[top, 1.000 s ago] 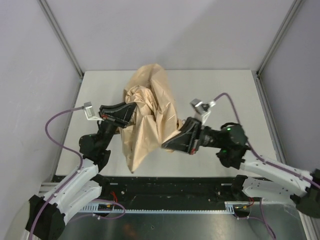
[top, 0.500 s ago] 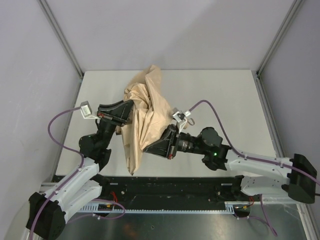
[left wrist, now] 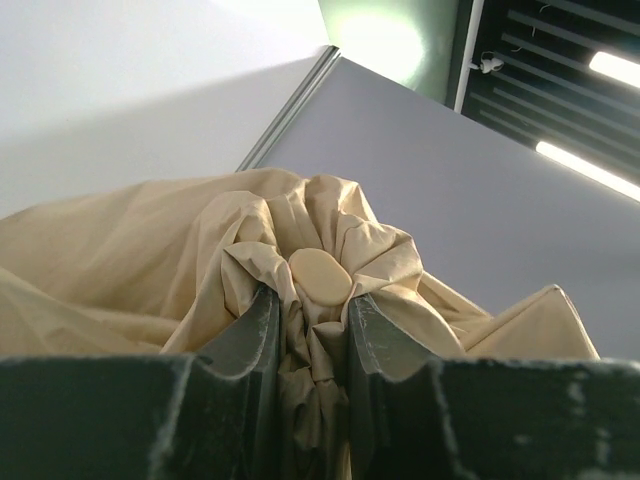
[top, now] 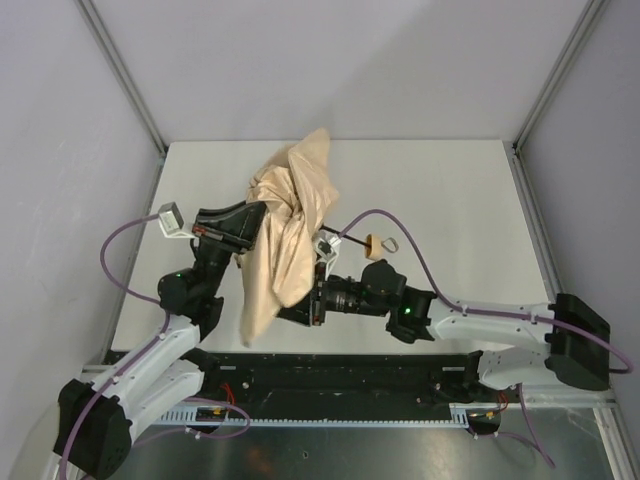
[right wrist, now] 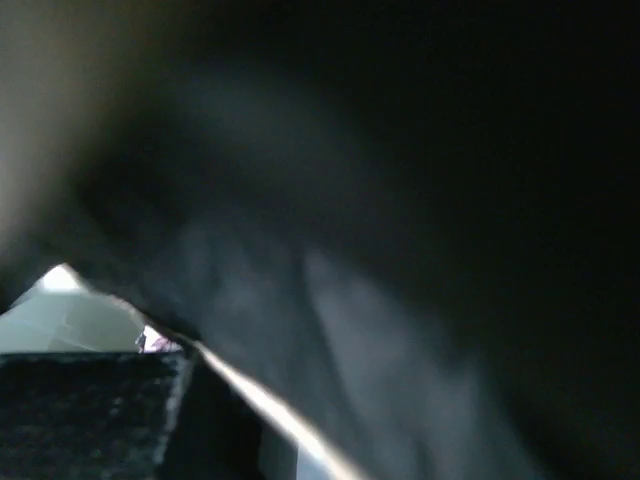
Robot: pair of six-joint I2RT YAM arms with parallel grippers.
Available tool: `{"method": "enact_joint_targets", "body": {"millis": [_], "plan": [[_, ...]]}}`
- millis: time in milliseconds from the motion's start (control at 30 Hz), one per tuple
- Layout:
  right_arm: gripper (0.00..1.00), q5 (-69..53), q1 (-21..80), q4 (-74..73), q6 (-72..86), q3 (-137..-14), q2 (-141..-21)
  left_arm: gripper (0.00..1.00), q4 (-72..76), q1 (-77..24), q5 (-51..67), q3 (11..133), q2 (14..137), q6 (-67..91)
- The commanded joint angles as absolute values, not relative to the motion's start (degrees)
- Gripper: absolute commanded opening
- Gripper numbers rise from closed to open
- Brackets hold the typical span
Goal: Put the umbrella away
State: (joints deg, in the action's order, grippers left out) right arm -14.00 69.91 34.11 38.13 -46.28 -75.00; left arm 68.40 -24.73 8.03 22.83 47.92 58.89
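Note:
The umbrella (top: 290, 225) hangs as a tan, crumpled canopy over the table's left middle. Its thin black shaft (top: 352, 235) sticks out to the right and ends in a small wooden handle (top: 377, 245) with a loop. My left gripper (top: 247, 228) is shut on the bunched fabric just under the cream cap (left wrist: 320, 277), with cloth squeezed between both fingers (left wrist: 252, 325). My right gripper (top: 298, 308) pushes into the lower canopy from the right. The right wrist view is dark with cloth over it and shows only one finger (right wrist: 90, 410), so its jaws are hidden.
The white table (top: 450, 190) is walled on three sides by grey panels. A black rail (top: 350, 370) runs along the near edge. The right arm's purple cable (top: 420, 262) arcs over the handle.
My right arm has swept left and toward the near edge along the canopy, gathering the fabric narrower. The shaft and handle now show. The left gripper holds as before.

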Motion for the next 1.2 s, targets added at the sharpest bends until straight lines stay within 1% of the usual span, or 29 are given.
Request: {"method": "enact_joint_targets", "body": {"millis": [0,167,200,267,467,500,567,700,800,867,933,1033,1167], "plan": [[0.29,-15.5,70.8,29.52,34.27,-47.95,-65.86,0.0,74.48,-24.92,6.4,22.38,45.98,56.26],[0.61,-14.04,69.93,25.25,36.88,-44.4,-55.43,0.0,74.47,-24.48,7.82,22.49,45.58,52.77],[0.66,-13.88,69.15,24.45,38.13,-43.51,-53.99,0.0,74.46,-24.41,8.26,22.54,45.42,52.36],[0.7,-14.19,66.55,22.17,40.45,-42.01,-51.75,0.0,74.47,-24.36,9.12,22.95,45.26,51.56],[0.73,-14.27,60.78,15.82,41.86,-36.57,-43.35,0.0,74.96,-24.07,11.39,23.66,43.87,50.3],[0.74,-14.39,59.35,14.63,42.55,-36.39,-41.8,0.0,75.14,-24.03,12.02,23.91,43.64,50.07],[0.8,-15.77,55.84,14.67,45.46,-35.82,-38.8,0.0,75.48,-23.98,14.12,24.65,43.34,49.34],[0.9,-23.67,47.12,24.32,54.11,-33.38,-35.85,0.0,76.67,-23.99,17.26,25.05,42.77,47.72],[0.96,-28.71,40.87,33.13,62.27,-32.78,-37.08,0.0,76.8,-23.93,19.91,26.28,42.83,46.81],[0.96,-30.93,38.52,38.76,66.81,-32.58,-38.93,0.0,77.1,-24.02,22.16,26.94,42.77,46.38],[0.95,-31.97,37.4,43.13,69.22,-32.58,-41.51,0.0,77.57,-24.09,22.85,27.08,42.53,46.42],[0.92,-34.18,37.02,49.12,72.42,-32.6,-46.09,0.0,77.71,-24.1,24.24,27.95,42.71,46.97],[0.89,-35.15,38.1,60.7,77.52,-32.76,-52.62,0.0,78.82,-24.57,26.05,27.88,43.13,47.21]]}}
